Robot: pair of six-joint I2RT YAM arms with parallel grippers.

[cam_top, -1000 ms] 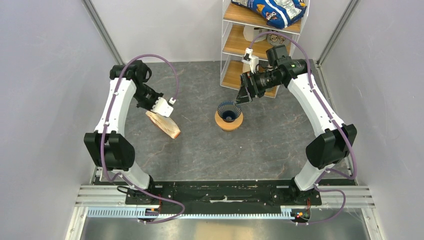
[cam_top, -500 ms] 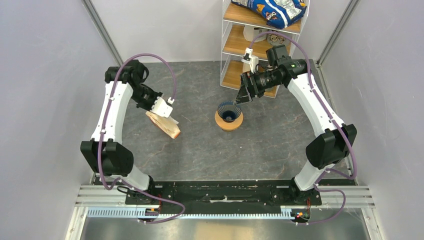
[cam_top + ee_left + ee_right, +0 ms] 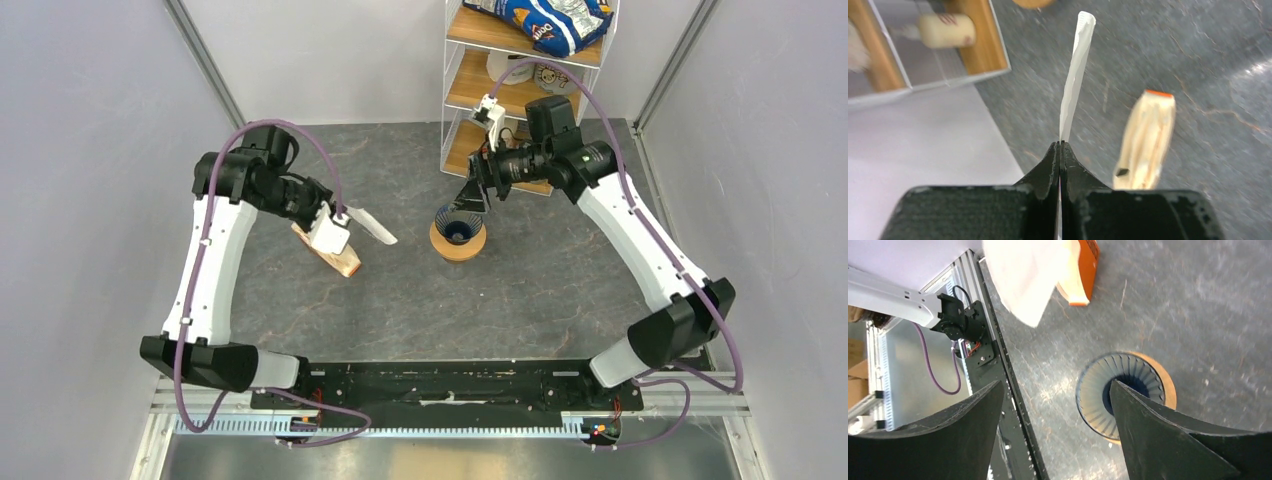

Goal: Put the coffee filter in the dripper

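My left gripper (image 3: 345, 216) is shut on the coffee filter (image 3: 372, 227), a thin white paper held flat above the table left of centre. In the left wrist view the filter (image 3: 1075, 70) stands edge-on out of the closed gripper (image 3: 1061, 145). The dark blue ribbed dripper (image 3: 457, 222) sits upright on a flat orange-brown ring (image 3: 458, 244) at the table's middle. My right gripper (image 3: 472, 195) is open and empty, just above and behind the dripper. In the right wrist view the dripper (image 3: 1108, 390) lies partly behind my right finger (image 3: 1158, 435), and the filter (image 3: 1023, 275) shows at top.
The cream-and-tan paper stack (image 3: 330, 252) lies on the table below the left gripper; it also shows in the left wrist view (image 3: 1145, 140). A wooden shelf unit (image 3: 505, 90) stands at the back, holding a blue bag (image 3: 545, 20) and small items.
My left gripper has lifted a single filter off the stack and swung it right, toward the dripper. My right gripper has shifted slightly left, staying open above the dripper.
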